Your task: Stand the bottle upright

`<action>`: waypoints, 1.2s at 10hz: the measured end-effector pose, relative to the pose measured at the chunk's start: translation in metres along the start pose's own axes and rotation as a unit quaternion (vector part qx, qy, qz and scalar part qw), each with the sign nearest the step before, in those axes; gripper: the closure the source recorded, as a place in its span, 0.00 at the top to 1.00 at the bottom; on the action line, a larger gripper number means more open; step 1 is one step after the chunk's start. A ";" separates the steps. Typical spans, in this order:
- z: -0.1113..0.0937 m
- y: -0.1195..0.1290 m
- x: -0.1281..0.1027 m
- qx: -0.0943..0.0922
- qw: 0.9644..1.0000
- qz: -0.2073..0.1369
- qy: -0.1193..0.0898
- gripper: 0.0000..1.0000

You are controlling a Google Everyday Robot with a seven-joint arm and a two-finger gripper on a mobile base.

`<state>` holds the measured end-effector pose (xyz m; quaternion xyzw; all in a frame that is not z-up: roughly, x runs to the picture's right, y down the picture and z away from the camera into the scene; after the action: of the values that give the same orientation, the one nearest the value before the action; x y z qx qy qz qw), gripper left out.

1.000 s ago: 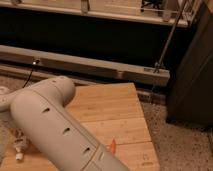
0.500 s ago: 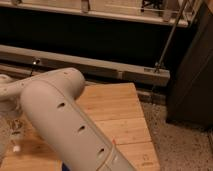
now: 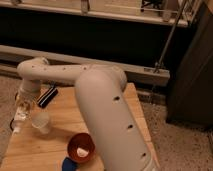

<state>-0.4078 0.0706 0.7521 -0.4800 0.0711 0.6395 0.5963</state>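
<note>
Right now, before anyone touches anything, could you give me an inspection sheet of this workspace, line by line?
Surface: wooden table, partly hidden by the robot's arm.
Job's things: bottle, not clearly in view; I cannot tell if it is upright or tilted.
Clutter: cup standing near the table's left edge; red bowl with something white inside; blue thing at the front edge; flat black thing further back.
Grippers: gripper shut, raised above the table's left edge; whether it holds the bottle is unclear.
Cables: a black one on the floor by the table's left edge.
Surroundings: speckled floor, slanted metal pole, dark wall behind.
</note>
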 end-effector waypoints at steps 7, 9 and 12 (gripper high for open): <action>-0.049 -0.127 -0.001 -0.124 0.986 0.110 0.000 0.00; -0.043 -0.147 0.014 -0.129 0.985 0.117 0.004 0.00; -0.034 -0.191 0.042 -0.112 0.982 0.152 0.009 0.00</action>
<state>-0.2242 0.1305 0.7964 -0.5332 0.0765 0.7221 0.4340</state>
